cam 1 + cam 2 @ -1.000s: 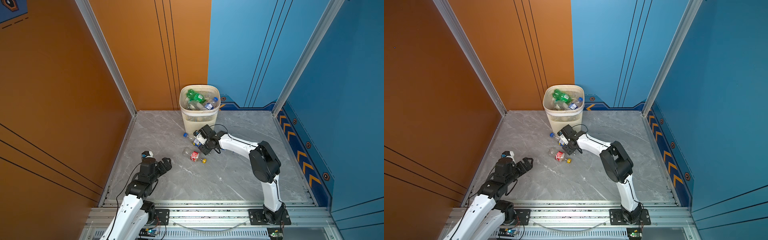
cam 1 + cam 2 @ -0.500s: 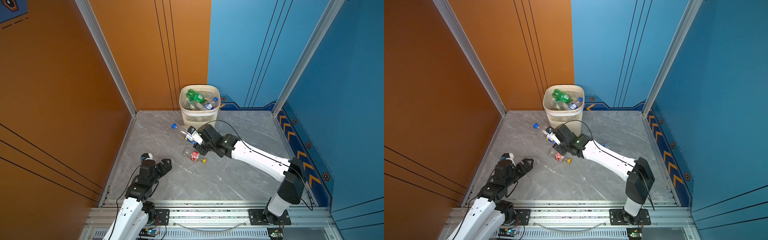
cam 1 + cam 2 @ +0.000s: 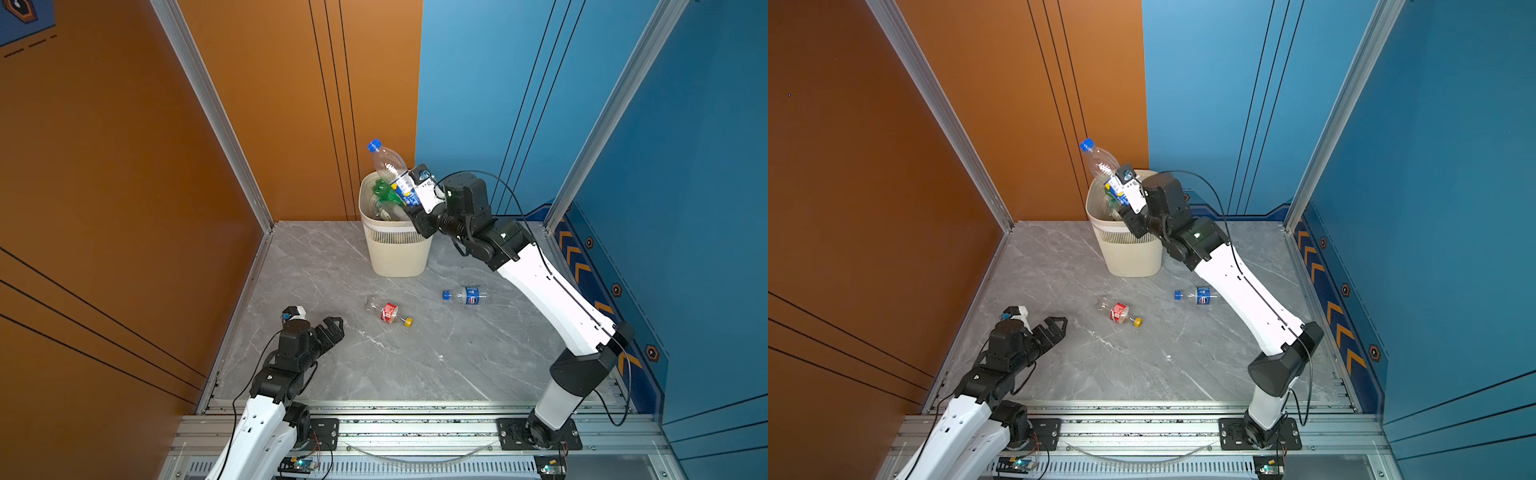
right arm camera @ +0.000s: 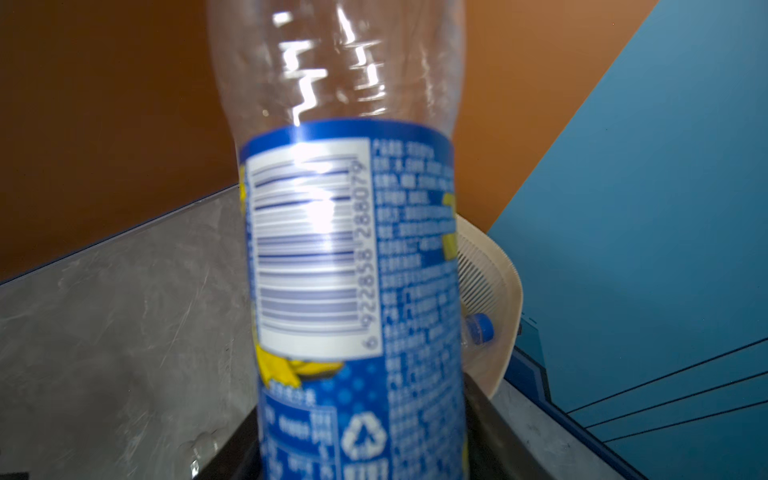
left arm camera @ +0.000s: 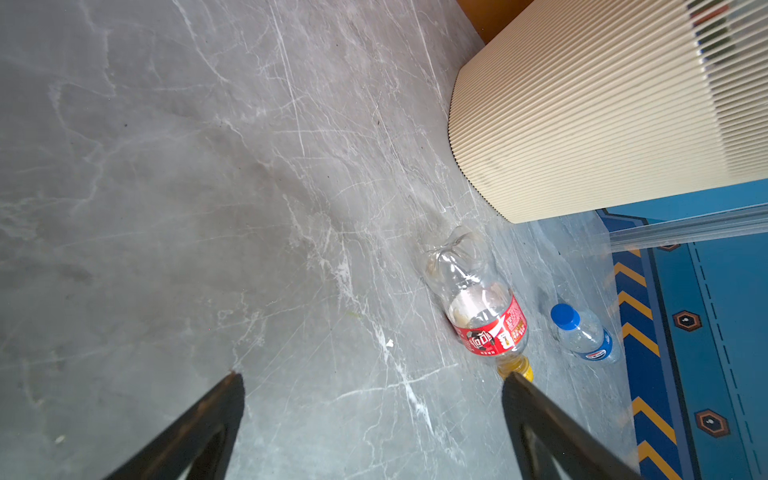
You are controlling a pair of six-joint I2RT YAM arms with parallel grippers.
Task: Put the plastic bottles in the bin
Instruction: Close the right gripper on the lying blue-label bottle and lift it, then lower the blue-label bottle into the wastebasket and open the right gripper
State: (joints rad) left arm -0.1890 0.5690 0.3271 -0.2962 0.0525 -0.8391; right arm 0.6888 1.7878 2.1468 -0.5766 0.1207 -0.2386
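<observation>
My right gripper [image 3: 409,195] [image 3: 1121,193] [image 4: 361,440] is shut on a clear bottle with a blue label and blue cap [image 3: 388,164] [image 3: 1100,162] [image 4: 353,249]. It holds the bottle tilted, cap up, above the rim of the cream bin [image 3: 395,249] [image 3: 1129,257]. A green bottle [image 3: 384,191] and clear ones lie in the bin. On the floor lie a red-label bottle with a yellow cap [image 3: 388,312] [image 3: 1120,312] [image 5: 482,307] and a small blue-label bottle [image 3: 467,296] [image 3: 1200,296] [image 5: 586,336]. My left gripper [image 3: 332,328] [image 3: 1054,326] [image 5: 374,378] is open, low, left of the red-label bottle.
The bin stands at the back of the grey marble floor [image 3: 374,365], near where the orange part of the back wall [image 3: 270,104] meets the blue part [image 3: 478,104]. A metal rail [image 3: 415,424] runs along the front edge. The bin's ribbed side [image 5: 582,124] fills a corner of the left wrist view.
My right arm has lifted the blue-label bottle from the floor in front of the bin up to above its rim. The small blue-label bottle now shows on the floor. The left arm has barely moved.
</observation>
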